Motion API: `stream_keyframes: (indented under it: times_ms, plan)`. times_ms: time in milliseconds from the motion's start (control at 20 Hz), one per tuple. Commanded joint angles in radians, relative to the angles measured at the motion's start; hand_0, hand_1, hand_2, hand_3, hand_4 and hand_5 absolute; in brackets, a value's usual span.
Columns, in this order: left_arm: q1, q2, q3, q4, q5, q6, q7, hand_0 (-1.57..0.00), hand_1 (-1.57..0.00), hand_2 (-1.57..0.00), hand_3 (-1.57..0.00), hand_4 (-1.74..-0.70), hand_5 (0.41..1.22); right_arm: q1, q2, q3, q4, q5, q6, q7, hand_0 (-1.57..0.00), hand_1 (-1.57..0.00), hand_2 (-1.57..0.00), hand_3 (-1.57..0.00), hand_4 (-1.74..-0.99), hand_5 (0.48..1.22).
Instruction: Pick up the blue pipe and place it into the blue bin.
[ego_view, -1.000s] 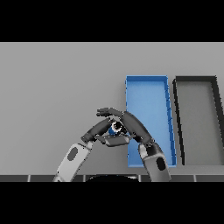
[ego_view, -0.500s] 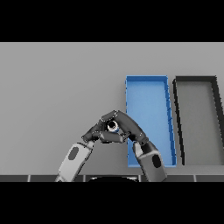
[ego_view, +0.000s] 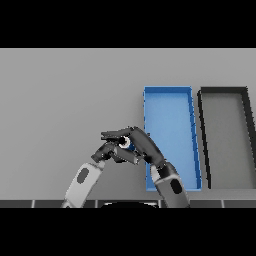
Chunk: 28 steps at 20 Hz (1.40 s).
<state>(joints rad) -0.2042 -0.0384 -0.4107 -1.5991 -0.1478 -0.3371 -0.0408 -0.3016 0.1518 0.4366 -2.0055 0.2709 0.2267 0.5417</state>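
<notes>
The right hand sits near the table's front edge, just left of the blue bin's left wall, with its forearm crossing the bin's front left corner. Its fingers are curled, reaching left, and close around the blue pipe. Only a small patch of blue with a pale ring-like end shows between the dark fingers; the rest of the pipe is covered, so its length and the way it lies cannot be made out. Whether it is lifted off the grey table or resting on it also cannot be told.

The left hand comes up from the front edge on a white and grey forearm and meets the right hand from the left side. Its fingers are bent too, pressed up against the pipe and the right hand's fingers. The two dark hands overlap so closely that it is hard to tell which fingers belong to which, or how firmly the left one grips.

The blue bin stands toward the table's right side, long and narrow, running from the front edge back toward the middle. A black bin of like shape stands just beside it, at the right edge, its far side cut off.
</notes>
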Motion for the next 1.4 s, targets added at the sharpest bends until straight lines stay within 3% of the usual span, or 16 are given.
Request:
stream_keyframes:
  times_ms: [0,100,200,350,500,700,900,1000,1100,1200,1350]
  plan:
    - [0.006,0.008,-0.004,-0.003,0.006,-0.03,-0.012,-0.94,-0.86,-0.83,-0.75,-1.37,1.221,-0.006,0.005,0.005,-0.007,0.0,0.001,0.029,-1.56,-1.56,-1.56,-1.55,-1.736,1.205]
    - [0.004,0.014,-0.002,-0.006,-0.016,-0.066,0.011,-0.6,-0.55,-0.53,-0.48,-1.21,1.221,0.0,0.009,0.01,-0.009,0.009,-0.008,0.05,-1.56,-1.56,-1.56,-1.56,-1.738,1.211]
    - [0.001,0.012,0.001,0.004,-0.041,-0.068,0.011,-0.38,-0.35,-0.34,-0.3,-1.08,1.029,0.003,0.006,0.015,-0.019,0.024,-0.01,0.062,-1.57,-1.57,-1.57,-1.56,-1.739,1.214]
    - [-0.001,0.004,0.012,0.0,-0.025,-0.057,0.075,-0.2,-0.18,-0.17,-0.16,-1.0,0.77,0.0,-0.002,0.013,-0.006,0.045,-0.019,0.037,-1.57,-1.57,-1.57,-1.57,-1.74,1.218]
    - [0.02,0.002,0.018,-0.006,-0.001,-0.062,0.119,-0.1,-0.09,-0.09,-0.08,-0.97,0.603,0.001,0.003,0.008,-0.016,0.038,-0.021,0.018,-1.57,-1.57,-1.57,-1.57,-1.74,1.219]
    - [0.02,0.003,0.008,-0.004,-0.031,-0.042,0.121,-0.04,-0.04,-0.04,-0.03,-0.94,0.495,0.008,0.049,0.002,-0.01,0.003,-0.037,-0.001,-1.57,-1.57,-1.57,-1.57,-1.741,1.22]
    - [0.013,0.001,0.005,0.016,-0.04,-0.045,0.143,-0.02,-0.01,-0.01,-0.01,-0.91,0.47,-0.063,0.112,-0.076,-0.048,-0.091,-0.052,0.064,-1.57,-1.57,-1.57,-1.57,-1.741,1.221]
    - [0.011,0.006,0.013,0.022,-0.035,-0.047,0.142,-0.01,-0.01,-0.01,-0.01,-0.91,0.456,-0.098,0.106,-0.14,-0.025,-0.144,-0.042,0.068,-1.57,-1.57,-1.57,-1.57,-1.741,1.221]
    - [0.015,0.008,0.012,0.011,-0.028,-0.047,0.129,-0.01,-0.01,-0.01,0.0,-0.91,0.445,-0.189,0.066,-0.192,-0.003,-0.22,-0.058,0.068,-1.57,-1.57,-1.57,-1.57,-1.741,1.221]
    - [0.016,0.008,0.01,0.019,-0.025,-0.048,0.131,0.0,0.0,0.0,0.0,-0.91,0.437,-0.311,-0.026,-0.246,0.0,-0.32,-0.125,0.067,-1.57,-1.57,-1.57,-1.57,-1.741,1.221]
    - [0.009,0.01,0.014,0.016,-0.025,-0.05,0.167,0.0,0.0,0.0,0.0,-0.9,0.432,-0.448,-0.248,-0.338,0.008,-0.366,-0.3,0.068,-1.57,-1.57,-1.57,-1.57,-1.741,1.221]
